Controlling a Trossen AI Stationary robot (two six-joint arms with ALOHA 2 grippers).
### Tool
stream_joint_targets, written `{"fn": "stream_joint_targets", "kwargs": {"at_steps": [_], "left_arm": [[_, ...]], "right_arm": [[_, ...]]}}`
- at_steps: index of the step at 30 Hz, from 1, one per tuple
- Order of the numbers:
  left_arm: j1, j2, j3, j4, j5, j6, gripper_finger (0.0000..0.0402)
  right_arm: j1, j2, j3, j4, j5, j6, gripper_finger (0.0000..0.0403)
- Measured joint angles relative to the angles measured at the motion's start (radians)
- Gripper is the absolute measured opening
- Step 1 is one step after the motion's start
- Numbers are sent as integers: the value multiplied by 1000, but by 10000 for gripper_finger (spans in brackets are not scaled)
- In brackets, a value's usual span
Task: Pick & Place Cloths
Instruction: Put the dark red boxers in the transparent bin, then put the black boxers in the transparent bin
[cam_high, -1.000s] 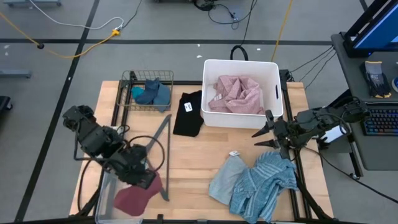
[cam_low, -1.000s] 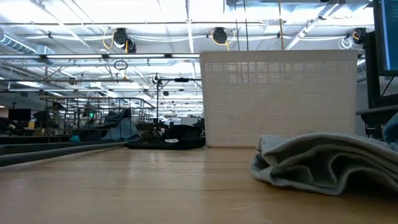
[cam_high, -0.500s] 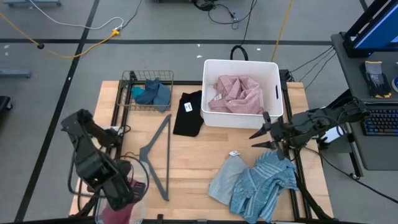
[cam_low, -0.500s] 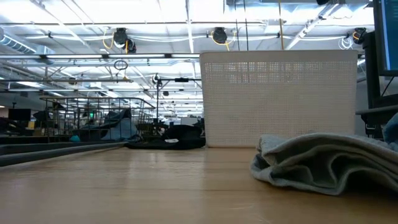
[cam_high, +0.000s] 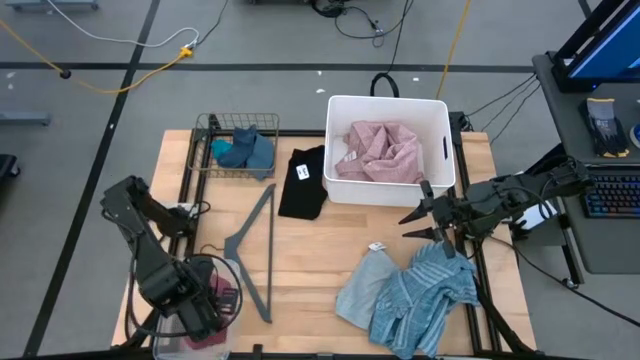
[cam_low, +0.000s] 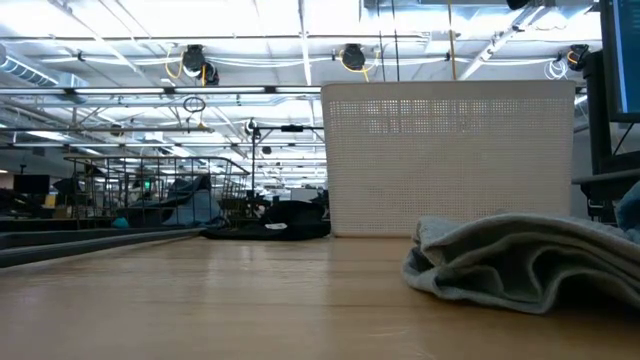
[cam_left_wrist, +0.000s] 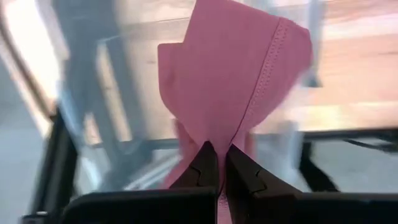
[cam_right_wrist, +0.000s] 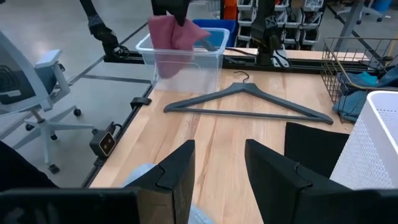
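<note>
My left gripper (cam_high: 210, 306) is at the table's near-left corner. It is shut on a maroon cloth (cam_left_wrist: 236, 87) above a clear plastic bin (cam_right_wrist: 186, 59). The cloth also shows in the right wrist view (cam_right_wrist: 171, 31). My right gripper (cam_high: 412, 222) is open and empty, level above the table between the white basket (cam_high: 440, 110) and a blue striped cloth (cam_high: 425, 295). A pale grey-blue cloth (cam_high: 362, 285) lies flat beside the striped one. A pink cloth (cam_high: 380, 150) lies in the white basket. A black cloth (cam_high: 303, 183) lies on the table. Teal and dark blue cloths (cam_high: 245, 150) lie in a wire basket. My left gripper pinches the maroon cloth between its two fingers at a gathered point where a stitched edge (cam_left_wrist: 239, 134) runs in. The fingers come from above. The cloth hangs slack below them, lifted clear of the table, over the clear bin; whether its lower end touches the bin, I cannot tell.
A grey plastic hanger (cam_high: 255, 250) lies on the wood between the clear bin and the black cloth. The wire basket (cam_high: 215, 125) stands at the far left. Bare wood shows in the table's middle (cam_high: 320, 250).
My left gripper has carried the maroon cloth toward the table's near-left corner and turned over the clear bin. The cloth, spread wide a second ago, now hangs gathered into a narrow bunch. My right gripper has edged a little toward the table's left.
</note>
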Motion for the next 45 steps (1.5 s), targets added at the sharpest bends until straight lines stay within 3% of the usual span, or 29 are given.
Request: {"fn": "stream_joint_targets", "kwargs": {"at_steps": [4,17,31,36,39,45], "left_arm": [[-1,0,-67,-1,62,1,0],[0,0,-140,8,17,43,19],[0,0,-137,12,21,59,172],[4,-18,-71,8,69,51,210],[6,-27,7,-1,-14,38,209],[44,-27,150,16,-341,123,170]], "right_arm": [[0,0,0,0,-3,0,132],[0,0,0,0,-3,0,132],[0,0,0,0,-3,0,132],[0,-1,0,0,-3,-6,132],[0,-1,0,0,-3,-6,132],[0,-1,0,-1,-4,-7,132]]}}
